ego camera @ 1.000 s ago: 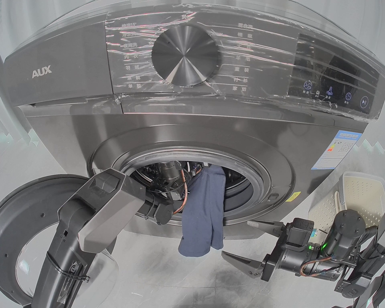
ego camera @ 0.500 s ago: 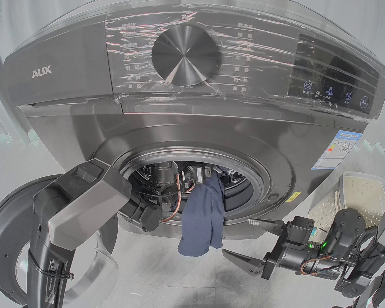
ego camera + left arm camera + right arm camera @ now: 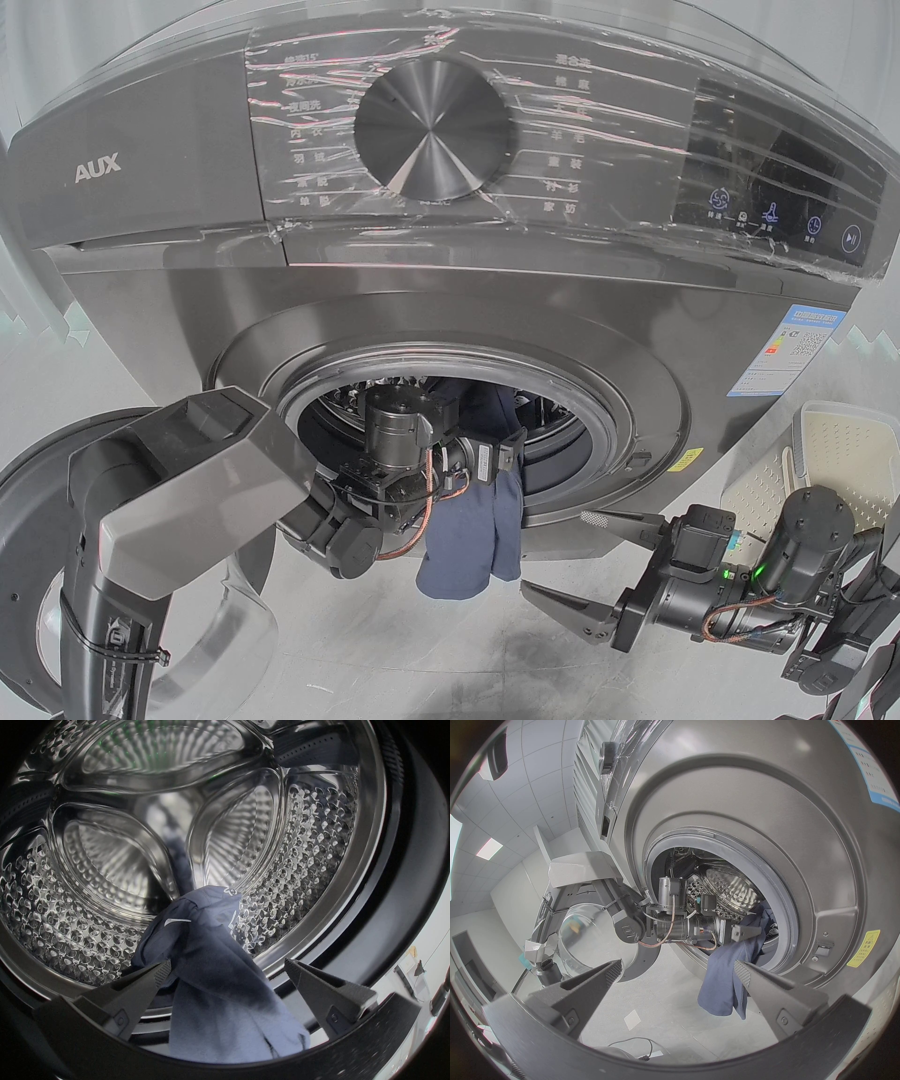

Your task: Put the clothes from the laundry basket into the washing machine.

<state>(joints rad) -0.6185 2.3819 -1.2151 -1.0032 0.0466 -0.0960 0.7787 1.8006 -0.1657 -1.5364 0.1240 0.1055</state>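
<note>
A navy garment (image 3: 469, 548) is draped over the lower rim of the washing machine's opening (image 3: 614, 422), one end inside the drum (image 3: 117, 846) and the other hanging outside toward the floor. My left gripper (image 3: 506, 450) is at the mouth of the drum, open, its fingers on either side of the garment (image 3: 211, 945) without closing on it. From the right wrist view the left gripper (image 3: 745, 932) sits just above the draped garment (image 3: 724, 982). My right gripper (image 3: 555, 555) is open and holds nothing, low and to the right of the opening.
The round door (image 3: 37, 525) stands swung open at the left, behind my left arm. A white perforated laundry basket (image 3: 844, 459) stands at the right, behind my right arm. Grey floor (image 3: 375, 637) lies below the opening.
My left wrist has dropped lower and drawn back toward the rim of the opening. The garment's upper end now lies inside the drum. The right arm has stayed put.
</note>
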